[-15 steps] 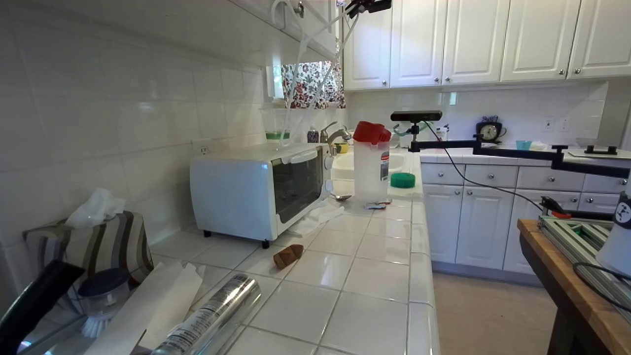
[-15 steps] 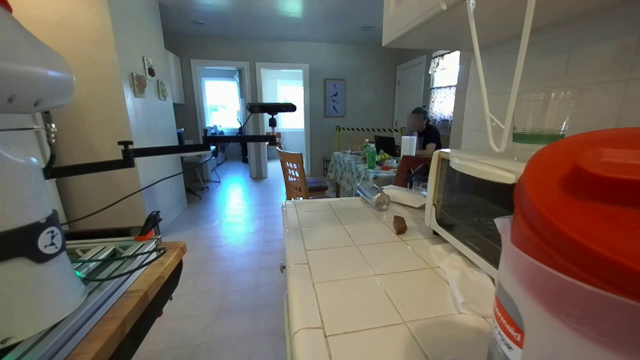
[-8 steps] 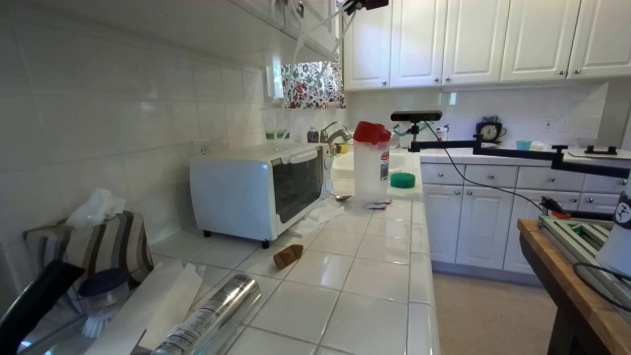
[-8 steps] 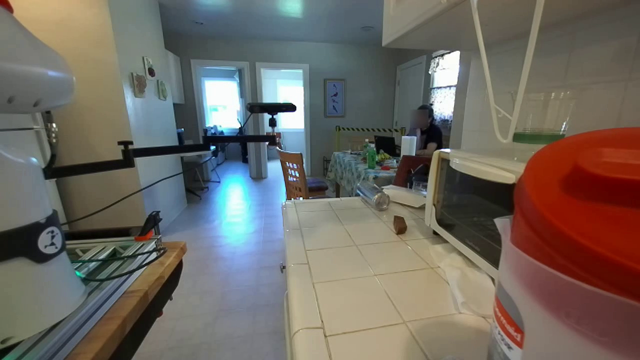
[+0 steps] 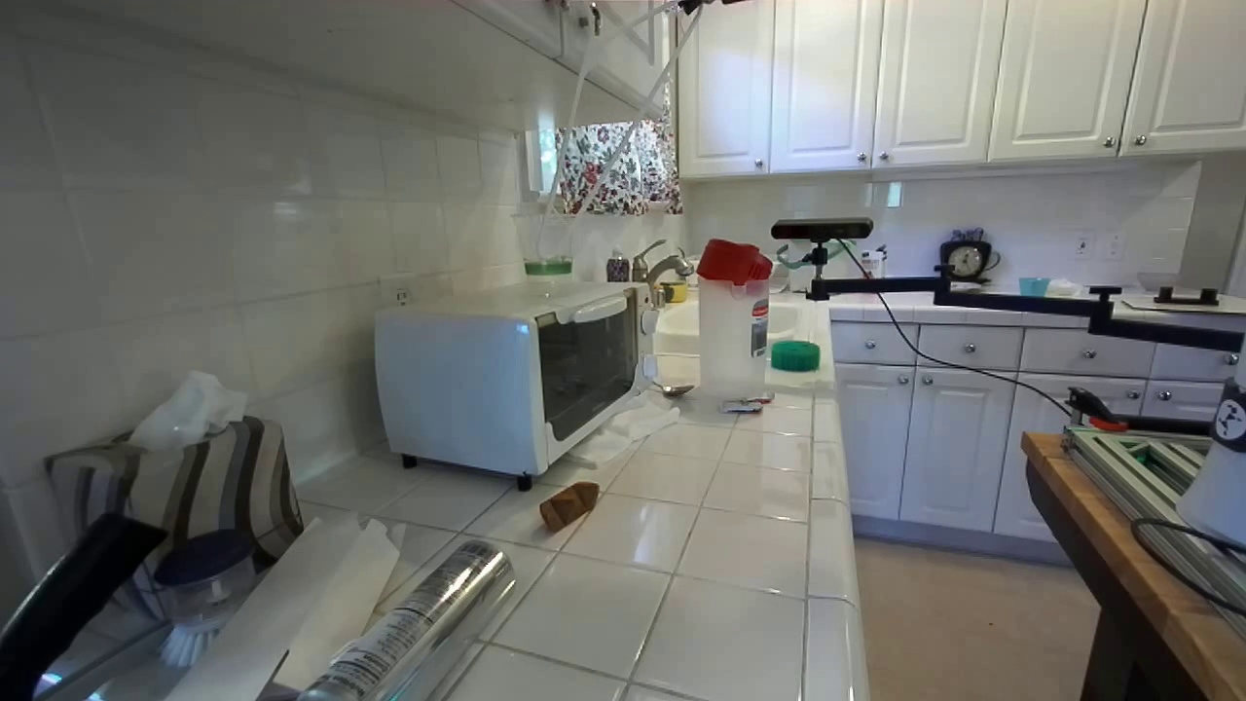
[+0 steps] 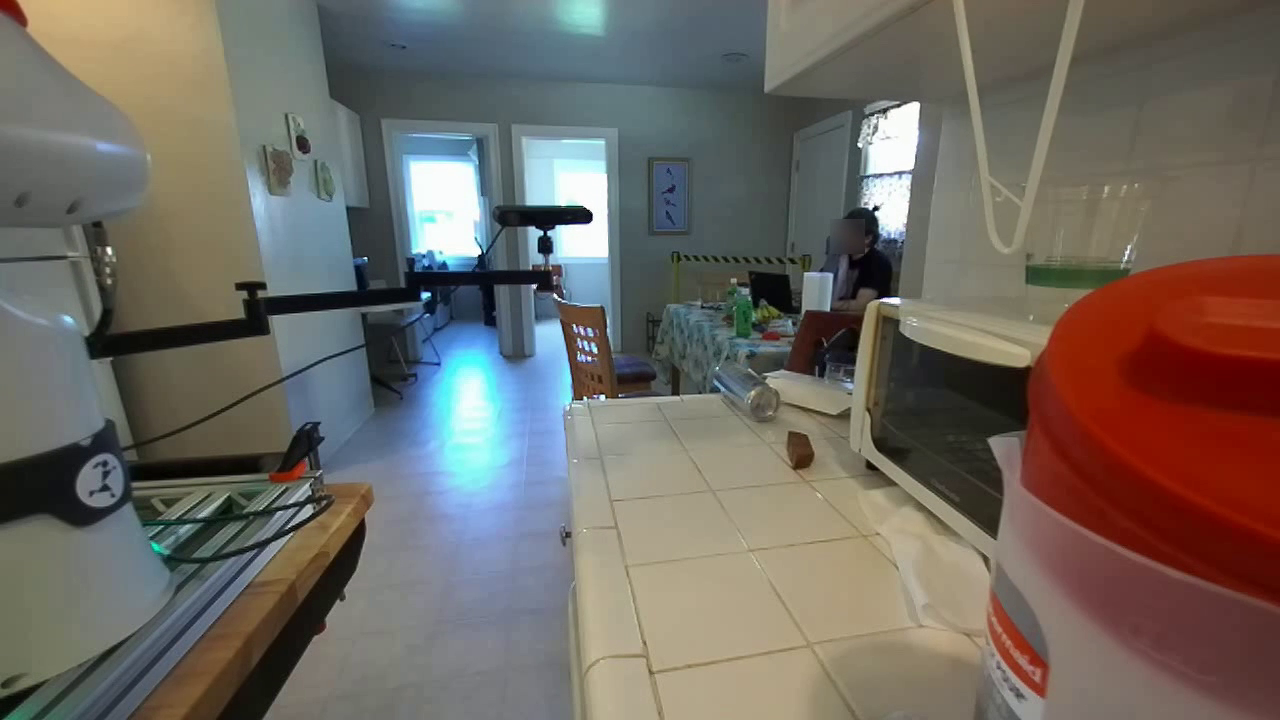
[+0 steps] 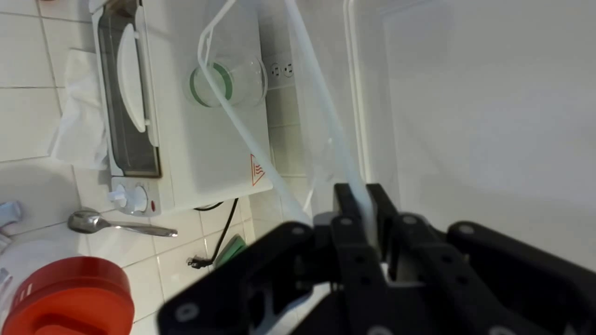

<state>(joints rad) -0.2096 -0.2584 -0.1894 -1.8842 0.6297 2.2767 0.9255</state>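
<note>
A thin white plastic hanger (image 7: pixel 247 135) runs up into my gripper (image 7: pixel 359 190) in the wrist view, one strand passing between the black fingers, which are shut on it. In an exterior view only the tip of the gripper (image 5: pixel 693 6) shows at the top edge. The hanger (image 5: pixel 623 141) slants down from there; its narrow end (image 6: pixel 1012 240) hangs above the toaster oven (image 6: pixel 935 335), near a clear container with a green band (image 6: pixel 1078 275). Whether hanger and container touch, I cannot tell. Upper cabinets (image 5: pixel 565 29) are close beside the hanger.
A pitcher with a red lid (image 5: pixel 735 331) stands past the oven, beside a green lid (image 5: pixel 795 356) and a spoon (image 7: pixel 121 225). On the counter lie a wooden block (image 5: pixel 569 506) and a silver can (image 5: pixel 419 623). A camera arm (image 6: pixel 400 293) juts out above the floor.
The gripper has risen, almost leaving the top of the exterior view. The hanger has gone up with it, its lower end lifting further above the oven. The seated person has shifted slightly.
</note>
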